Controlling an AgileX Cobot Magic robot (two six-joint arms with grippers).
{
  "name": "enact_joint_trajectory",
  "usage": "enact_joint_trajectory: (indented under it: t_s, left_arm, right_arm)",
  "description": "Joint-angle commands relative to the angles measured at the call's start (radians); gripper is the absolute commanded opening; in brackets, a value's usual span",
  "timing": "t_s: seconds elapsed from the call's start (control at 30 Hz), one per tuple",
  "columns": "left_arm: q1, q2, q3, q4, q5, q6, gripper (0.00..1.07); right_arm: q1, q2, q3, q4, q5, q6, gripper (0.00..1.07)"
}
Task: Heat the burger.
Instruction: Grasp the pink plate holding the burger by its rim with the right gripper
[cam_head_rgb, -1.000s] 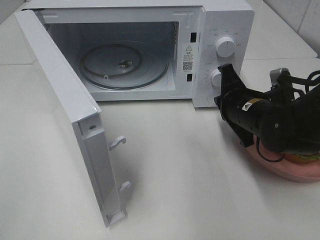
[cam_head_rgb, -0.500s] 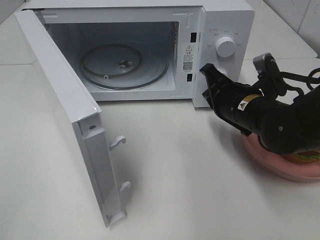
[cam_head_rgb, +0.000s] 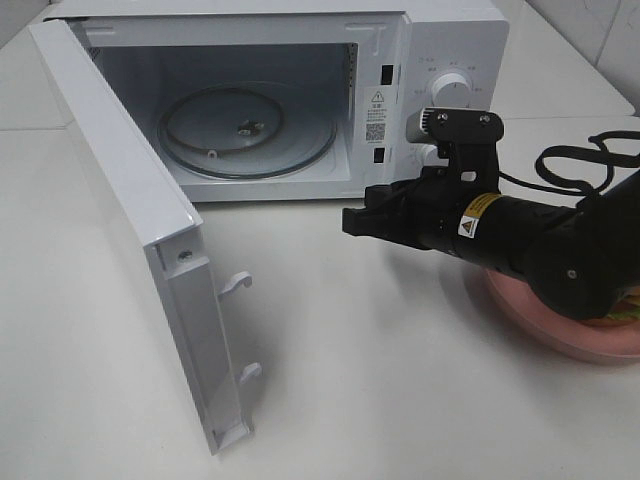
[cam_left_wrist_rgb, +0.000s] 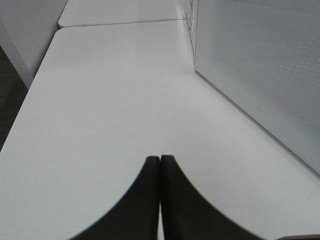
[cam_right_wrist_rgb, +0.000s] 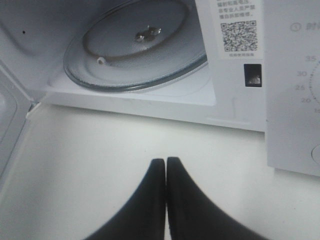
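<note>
Right fingers (cam_right_wrist_rgb: 156, 175): pressed together, nothing held, aimed at microwave (cam_head_rgb: 440, 60) opening.
Left fingers (cam_left_wrist_rgb: 150, 172): pressed together, empty, above table (cam_left_wrist_rgb: 100, 100).
Burger (cam_head_rgb: 622, 310): on plate (cam_head_rgb: 560, 335), mostly hidden.

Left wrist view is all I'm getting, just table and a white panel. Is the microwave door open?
Observer: Yes, the door of the microwave stands wide open to the left.
Operator: Is the burger inside?
Observer: No. The burger sits on a pink plate to the right of the microwave, mostly hidden behind the right arm.
</note>
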Motion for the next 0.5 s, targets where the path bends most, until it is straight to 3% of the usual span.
enact_joint_trajectory:
  t_s: [0.03, 0.27, 0.5]
  left_arm:
    - [-0.003, -0.020, 0.002, -0.003, -0.015, -0.002, 0.00]
    - [-0.003, -0.020, 0.002, -0.003, -0.015, -0.002, 0.00]
    - [-0.003, -0.020, 0.002, -0.003, -0.015, -0.002, 0.00]
  right_arm:
    - [-0.001, -0.008, 0.001, -0.029, 0.063, -0.096, 0.01]
    - [-0.001, -0.026, -0.041, -0.131, 0.301, -0.093, 0.02]
    - [-0.001, -0.065, -0.200, -0.188, 0.765, -0.013, 0.03]
